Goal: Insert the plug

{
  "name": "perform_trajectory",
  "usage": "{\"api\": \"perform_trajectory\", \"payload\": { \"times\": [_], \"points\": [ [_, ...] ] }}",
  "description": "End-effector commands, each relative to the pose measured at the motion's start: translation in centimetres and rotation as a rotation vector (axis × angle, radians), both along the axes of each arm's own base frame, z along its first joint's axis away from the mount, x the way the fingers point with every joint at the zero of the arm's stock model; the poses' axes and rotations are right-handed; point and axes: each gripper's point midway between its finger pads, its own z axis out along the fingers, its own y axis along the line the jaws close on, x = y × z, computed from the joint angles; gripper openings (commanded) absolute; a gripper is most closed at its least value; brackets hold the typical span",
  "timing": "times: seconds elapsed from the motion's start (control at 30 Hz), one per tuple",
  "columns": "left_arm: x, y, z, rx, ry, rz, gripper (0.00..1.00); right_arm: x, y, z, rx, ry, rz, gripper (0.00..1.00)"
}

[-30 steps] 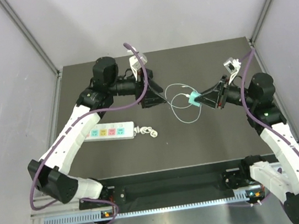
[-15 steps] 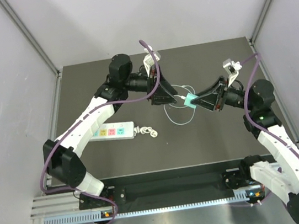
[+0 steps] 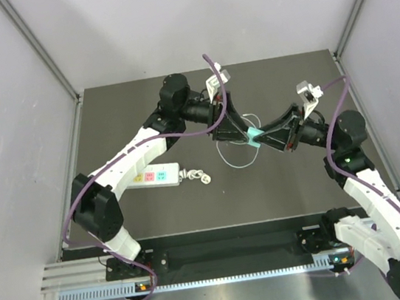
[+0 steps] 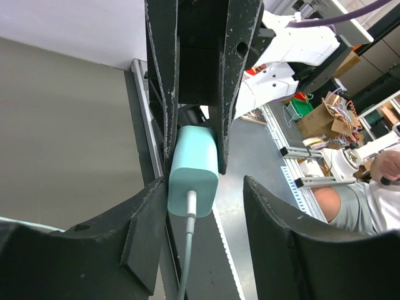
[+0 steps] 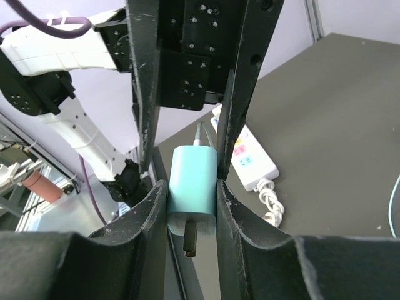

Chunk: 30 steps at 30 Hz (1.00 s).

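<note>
The plug [image 3: 255,135] is a small mint-green cube with a thin pale wire [image 3: 237,162], held above the mat at mid-table. My right gripper [image 3: 259,138] is shut on its sides, as the right wrist view shows, with the plug [image 5: 192,182] prongs pointing toward that camera. My left gripper [image 3: 245,134] faces it from the other end. In the left wrist view its jaws straddle the wire end of the plug [image 4: 192,172]: the left finger lies against the cube, the right finger [image 4: 275,219] stands well apart. The white power strip [image 3: 148,177] lies flat at the left.
A short coiled white cord [image 3: 197,176] trails from the power strip's right end. The pale wire loops on the dark mat under both grippers. Grey walls close in the left, right and back sides. The arm bases sit at the near edge.
My left arm has swung right and met the right gripper at the plug, its jaws narrowing around the wire end. The right gripper has kept its grip and shifted slightly left.
</note>
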Motion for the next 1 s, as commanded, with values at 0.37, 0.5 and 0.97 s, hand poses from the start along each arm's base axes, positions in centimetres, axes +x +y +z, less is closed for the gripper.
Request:
{"api": "perform_trajectory", "payload": {
  "times": [0.37, 0.5, 0.97],
  "points": [
    [-1.0, 0.4, 0.7, -0.031, -0.034, -0.078, 0.36, -0.8, 0.1, 1.8, 0.081, -0.11, 0.012, 0.0],
    [-0.8, 0.3, 0.6, -0.032, -0.037, -0.069, 0.38, -0.6, 0.2, 1.7, 0.081, -0.101, 0.01, 0.0],
    [-0.2, -0.3, -0.6, -0.012, -0.006, -0.072, 0.24, 0.4, 0.1, 0.8, 0.075, -0.07, -0.021, 0.0]
  ]
}}
